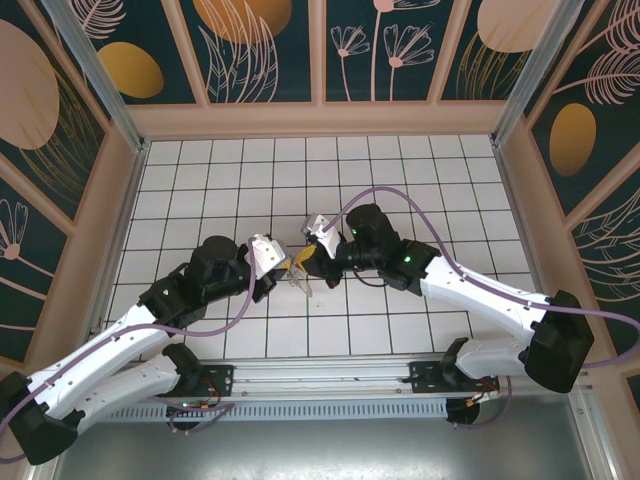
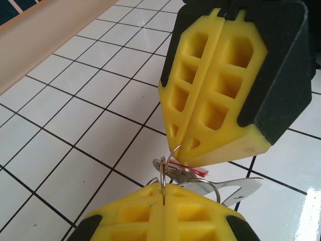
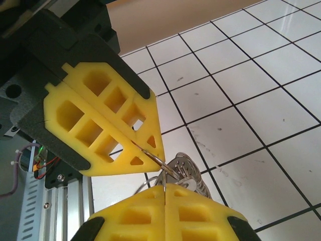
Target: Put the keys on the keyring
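Left hand (image 2: 163, 197), right hand (image 3: 164, 193) both clamped on keyring (image 2: 164, 175); key (image 2: 233, 188) hangs between them.

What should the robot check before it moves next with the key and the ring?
1. Left tool shut on the keyring wire: ok.
2. Right tool shut, with the wire at its tip as well: ok.
3. Silver key close to the ring: ok.
4. Key threaded on the ring: cannot tell, the tools hide that spot.
5. Tool tips meeting close together: ok.
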